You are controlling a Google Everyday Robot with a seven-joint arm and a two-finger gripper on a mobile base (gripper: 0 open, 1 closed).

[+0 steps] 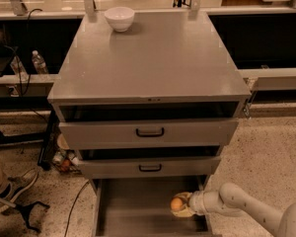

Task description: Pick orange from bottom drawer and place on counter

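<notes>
The orange (176,204) is a small round fruit inside the open bottom drawer (133,209), toward its right side. My gripper (180,205) reaches in from the lower right, low over the drawer floor, and its pale fingers sit around the orange. The white arm runs off to the bottom right corner. The counter (153,58) is the broad grey top of the cabinet above.
A white bowl (119,19) stands at the back left of the counter. Two grey drawer fronts with black handles (150,132) overhang the bottom drawer. Water bottles (38,62) stand on a shelf at the left. A person's shoe (15,184) is on the floor at the lower left.
</notes>
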